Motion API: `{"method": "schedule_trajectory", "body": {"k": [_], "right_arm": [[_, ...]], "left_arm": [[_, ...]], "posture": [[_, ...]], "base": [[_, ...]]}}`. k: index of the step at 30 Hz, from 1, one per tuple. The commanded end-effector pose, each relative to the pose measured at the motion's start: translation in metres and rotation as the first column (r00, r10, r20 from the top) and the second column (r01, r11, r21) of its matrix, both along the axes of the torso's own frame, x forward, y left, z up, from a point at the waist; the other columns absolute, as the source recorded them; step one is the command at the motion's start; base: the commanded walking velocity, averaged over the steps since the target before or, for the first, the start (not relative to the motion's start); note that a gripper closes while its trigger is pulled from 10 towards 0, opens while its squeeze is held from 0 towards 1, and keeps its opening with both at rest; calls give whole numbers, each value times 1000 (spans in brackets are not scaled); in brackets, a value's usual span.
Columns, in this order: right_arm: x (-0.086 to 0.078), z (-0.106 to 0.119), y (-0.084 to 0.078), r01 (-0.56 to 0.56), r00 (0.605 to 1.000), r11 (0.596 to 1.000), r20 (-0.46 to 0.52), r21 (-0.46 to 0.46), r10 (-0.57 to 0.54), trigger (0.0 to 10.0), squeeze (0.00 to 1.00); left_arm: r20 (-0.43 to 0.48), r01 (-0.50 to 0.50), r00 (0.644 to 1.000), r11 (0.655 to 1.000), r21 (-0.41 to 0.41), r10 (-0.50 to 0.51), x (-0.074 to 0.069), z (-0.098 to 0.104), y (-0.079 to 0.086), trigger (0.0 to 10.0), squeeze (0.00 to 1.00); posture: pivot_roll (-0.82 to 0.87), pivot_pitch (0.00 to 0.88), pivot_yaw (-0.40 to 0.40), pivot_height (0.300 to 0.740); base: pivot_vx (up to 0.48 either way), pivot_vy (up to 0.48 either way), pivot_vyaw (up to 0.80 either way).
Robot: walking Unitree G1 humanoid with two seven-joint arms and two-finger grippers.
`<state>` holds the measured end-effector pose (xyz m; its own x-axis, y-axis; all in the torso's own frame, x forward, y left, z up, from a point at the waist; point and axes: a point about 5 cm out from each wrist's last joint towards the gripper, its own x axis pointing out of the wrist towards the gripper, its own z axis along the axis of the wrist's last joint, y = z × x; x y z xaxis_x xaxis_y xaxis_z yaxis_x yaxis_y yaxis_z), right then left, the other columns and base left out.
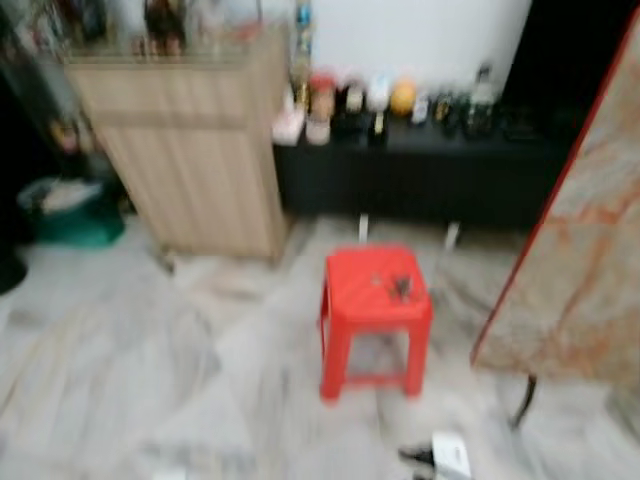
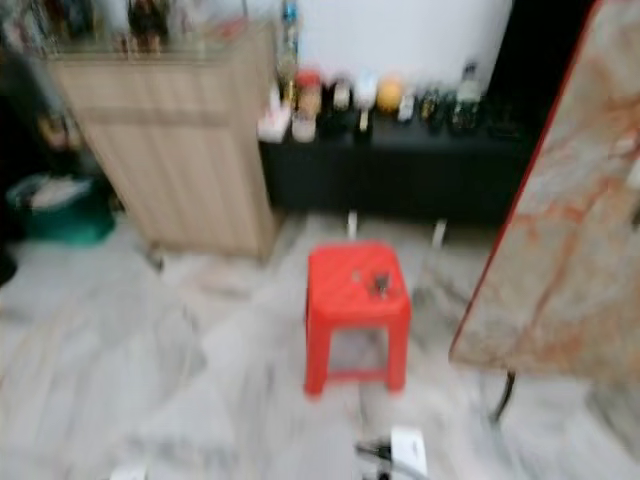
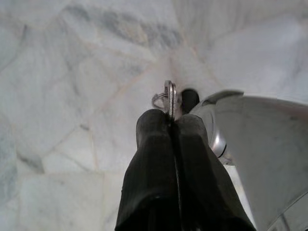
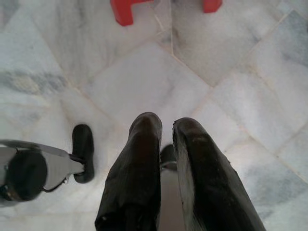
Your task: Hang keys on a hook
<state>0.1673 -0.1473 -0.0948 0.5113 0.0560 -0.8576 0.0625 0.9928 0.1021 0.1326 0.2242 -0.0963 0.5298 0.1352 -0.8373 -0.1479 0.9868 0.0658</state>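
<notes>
The left gripper (image 3: 171, 120) is pinched closed on a silver key ring (image 3: 168, 98), hanging above the marble floor (image 3: 72, 96). The right gripper (image 4: 166, 127) hangs with its fingers slightly parted, holding nothing. Ahead, a red plastic stool (image 1: 375, 315) stands on the floor with a small dark object (image 1: 400, 287) near its seat's right edge.

Red stool (image 1: 376, 318) on marble floor (image 1: 120, 370) — wooden cabinet (image 1: 190, 150) behind.

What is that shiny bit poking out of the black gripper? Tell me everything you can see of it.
It is the keys: a thin, flat piece of silvery metal seen edge-on, with a small wire ring looped beside it. The left gripper has its two black fingers pressed together on the flat piece, so only its tip and the ring stick out past the fingertips. It hangs above the pale marble floor, touching nothing but the fingers.
</notes>
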Motion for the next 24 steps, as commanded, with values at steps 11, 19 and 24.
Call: {"method": "schedule_trajectory", "body": {"k": [11,19,24], "right_arm": [[-2,-1,-2,-20,1000,1000,-22,-14,19,10000,0],[-2,-1,-3,-28,999,999,-29,-16,27,10000,0],[-2,-1,-3,-31,999,999,-32,-21,30,10000,0]], "left_arm": [[-3,51,999,999,10,-51,4,1,-4,10000,0],[-1,64,998,998,11,-64,6,1,-7,10000,0],[6,68,998,998,16,-68,9,2,-7,10000,0]], "posture": [[-4,0,-18,740],[-6,0,-18,740],[-10,0,-19,740]], "base": [[0,-44,-206],[0,-303,-776],[0,-272,-775]]}}
